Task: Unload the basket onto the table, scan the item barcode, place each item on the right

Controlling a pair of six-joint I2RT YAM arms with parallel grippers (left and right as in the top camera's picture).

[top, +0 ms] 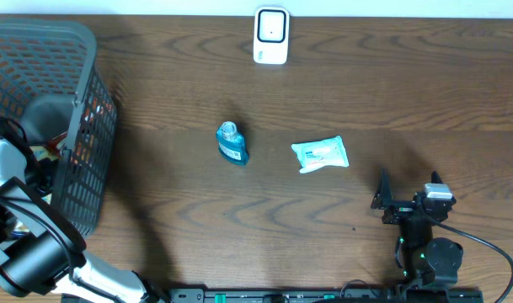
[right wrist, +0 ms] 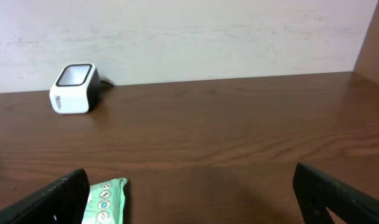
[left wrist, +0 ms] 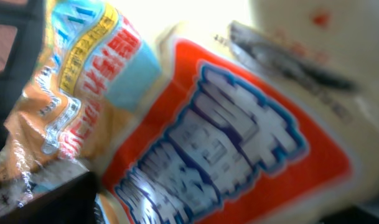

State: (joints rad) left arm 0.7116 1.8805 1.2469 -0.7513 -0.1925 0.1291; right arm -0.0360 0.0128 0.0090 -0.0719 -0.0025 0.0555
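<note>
Nearest the robot's side of the worktop (top: 366,93), the right gripper (top: 408,195) is held well up with its jaws spread wide and nothing between them. It looks parked there, clear of the lane to the reader and facing it across bare wood.

To the near left, the left arm (top: 8,164) bends down into the dark mesh basket (top: 88,101), which holds the stock of goods. The left gripper is hidden behind the basket wall, and its own camera is too close and too blurred to show the fingers; it is wide open, but I cannot tell whether it is holding anything. A red-and-orange snack pack (left wrist: 239,155) fills that view, with a second pack printed in yellow and blue (left wrist: 83,74) beside it. The item to scan is most likely one of these, not yet lifted out.

Farther out, mid-worktop, a blue bottle (top: 232,143) and a pack of wipes (top: 320,155) lie near each other but apart, both free of either arm.

Farthest, at the back edge, the white scanner (top: 271,35) stands with its window turned toward the arms. A barcode would have to be carried out and presented to it.
</note>
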